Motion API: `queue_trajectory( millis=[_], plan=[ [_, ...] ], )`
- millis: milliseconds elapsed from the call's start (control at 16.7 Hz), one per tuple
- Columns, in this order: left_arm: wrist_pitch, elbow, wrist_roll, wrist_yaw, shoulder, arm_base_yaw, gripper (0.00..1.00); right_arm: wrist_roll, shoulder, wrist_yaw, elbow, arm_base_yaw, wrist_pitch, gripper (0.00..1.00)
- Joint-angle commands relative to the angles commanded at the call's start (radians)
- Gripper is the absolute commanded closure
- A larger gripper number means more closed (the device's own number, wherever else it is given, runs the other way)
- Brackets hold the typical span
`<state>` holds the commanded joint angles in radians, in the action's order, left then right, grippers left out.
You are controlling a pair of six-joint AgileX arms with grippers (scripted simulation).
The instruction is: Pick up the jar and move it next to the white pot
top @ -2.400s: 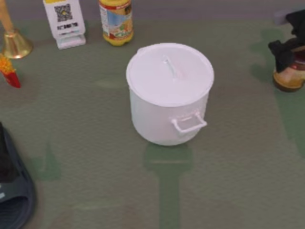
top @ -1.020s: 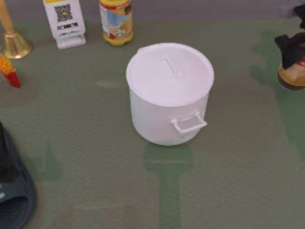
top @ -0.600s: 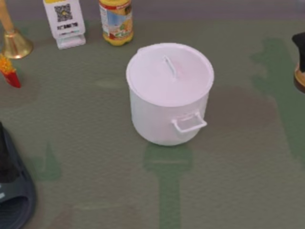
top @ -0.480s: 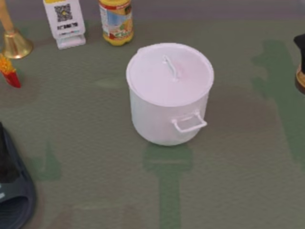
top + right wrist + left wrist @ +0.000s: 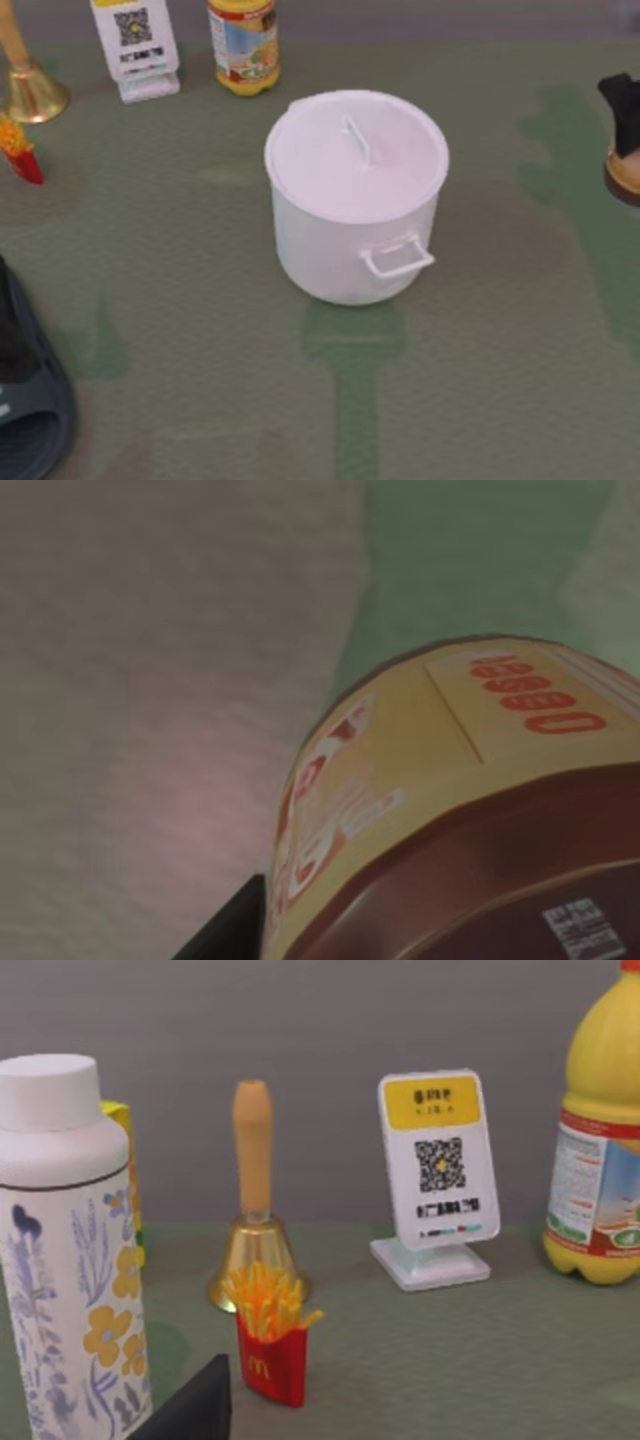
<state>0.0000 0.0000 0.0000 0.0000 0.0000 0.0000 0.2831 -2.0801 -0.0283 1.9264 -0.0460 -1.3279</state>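
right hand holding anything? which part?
The right hand appears to hold the jar from above, near its lid; the fingers themselves aren't clearly visible.

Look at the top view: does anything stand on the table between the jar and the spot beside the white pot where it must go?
Nothing visible does. The jar is at the table's right edge under the right gripper, and only bare green table lies between it and the white pot. The yellow bottle stands off that path.

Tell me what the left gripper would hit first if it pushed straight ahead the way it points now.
Probably the fries carton, nearest ahead; the bell stands just behind it. Depth is uncertain.
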Motion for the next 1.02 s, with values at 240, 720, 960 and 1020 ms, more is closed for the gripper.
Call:
queue_trajectory(
  millis=[240, 720, 960, 1020],
  plan=[
    [0.0, 0.0, 0.0, 0.0, 0.0, 0.0, 0.0, -0.231, -0.011, 0.02, -0.038, -0.088, 0.06, 1.0],
    [0.0, 0.0, 0.0, 0.0, 0.0, 0.0, 0.0, -0.577, -0.032, 0.056, -0.12, -0.24, 0.156, 1.0],
    [0.0, 0.0, 0.0, 0.0, 0.0, 0.0, 0.0, -0.578, -0.027, 0.054, -0.117, -0.235, 0.154, 1.0],
    [0.0, 0.0, 0.0, 0.0, 0.0, 0.0, 0.0, -0.578, -0.027, 0.054, -0.119, -0.236, 0.158, 1.0]
  ],
)
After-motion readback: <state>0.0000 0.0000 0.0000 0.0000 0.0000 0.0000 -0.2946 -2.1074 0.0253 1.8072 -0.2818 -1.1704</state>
